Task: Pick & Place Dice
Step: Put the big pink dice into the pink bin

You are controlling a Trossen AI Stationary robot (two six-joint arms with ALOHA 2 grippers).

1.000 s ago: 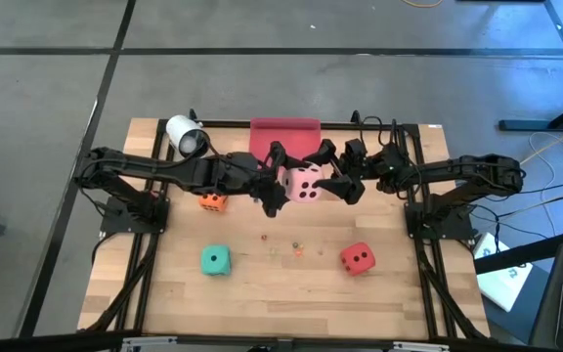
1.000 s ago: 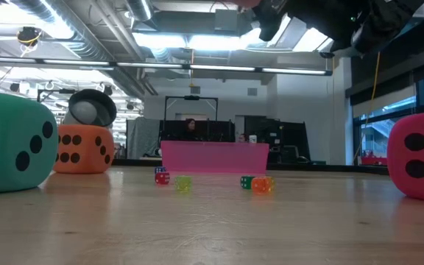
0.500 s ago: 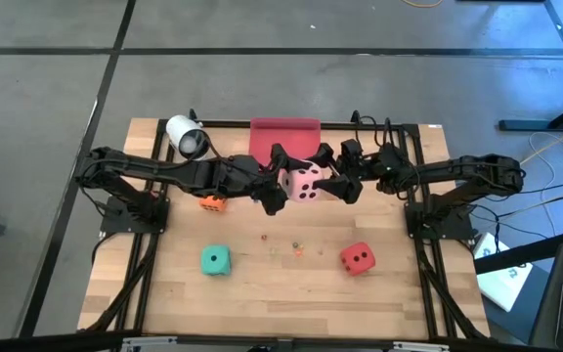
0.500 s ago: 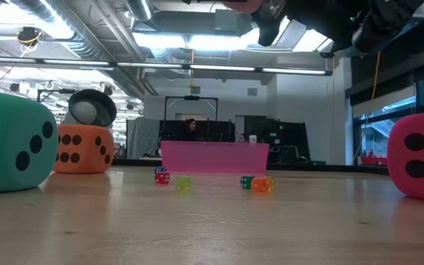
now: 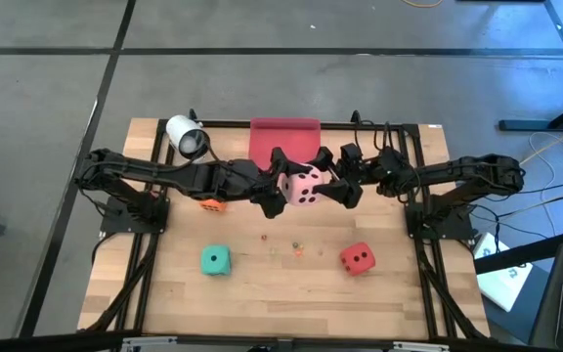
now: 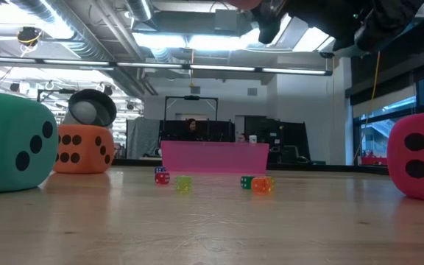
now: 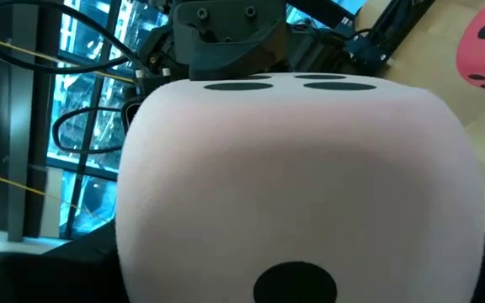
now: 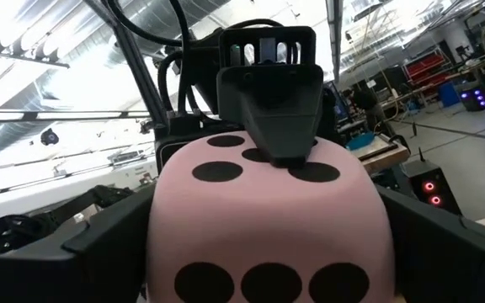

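The left arm holds the pale pink die [image 5: 304, 185] aloft just before the pink tray [image 5: 285, 135] near the table's [image 5: 262, 293] far edge, right gripper [image 5: 337, 180] spread wide around the die, so it should close before the left gripper lets go.

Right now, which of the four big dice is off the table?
The pale pink die, held up by the left end effector, with the right end effector open around it. The orange die, teal die and red die all rest on the wood.

Wooden table [image 5: 262, 293] with orange [image 5: 213, 202], teal [image 5: 215, 260], red dice [image 5: 357, 258], beads [image 5: 296, 246], pink tray [image 5: 283, 132].
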